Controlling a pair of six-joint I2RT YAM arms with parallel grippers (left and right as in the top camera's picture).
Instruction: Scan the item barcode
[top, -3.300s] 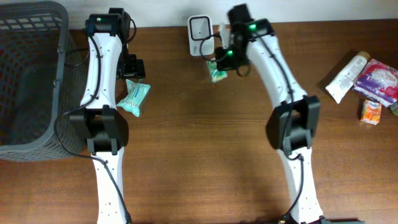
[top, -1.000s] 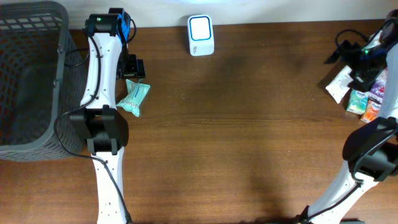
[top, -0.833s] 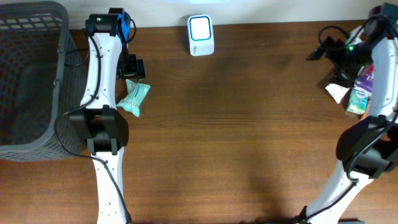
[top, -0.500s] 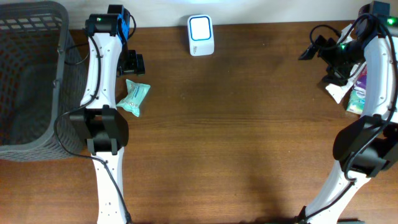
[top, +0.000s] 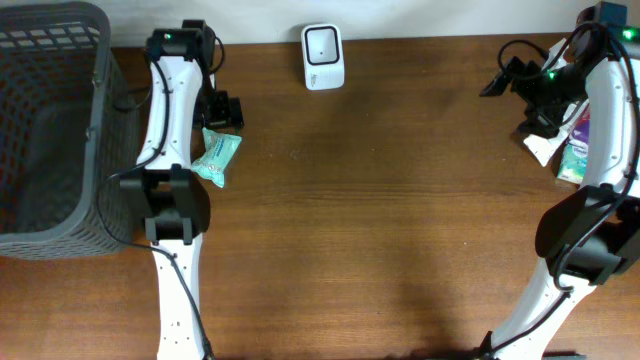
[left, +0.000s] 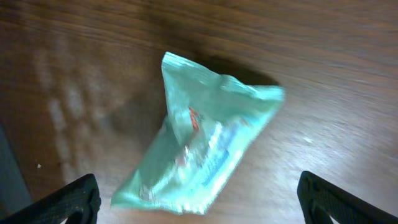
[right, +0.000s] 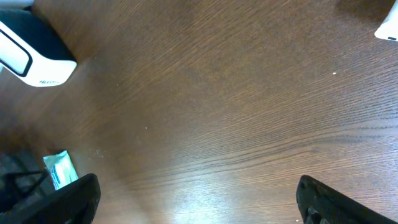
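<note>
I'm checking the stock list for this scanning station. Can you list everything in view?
basket: one, grey, left side
scanner: one, white, far edge, middle
teal packet: one, teal, by the left arm
tube: one, white, right edge, partly hidden
green packet: one, green, right edge, beside the tube
table: one, brown wood, under everything
left gripper: one, black, open over the teal packet
right gripper: one, black, open, empty, near the tube

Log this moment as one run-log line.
left gripper: open, over teal packet, not gripping | right gripper: open, empty, near white tube | barcode scanner: far table edge, no item presented
</note>
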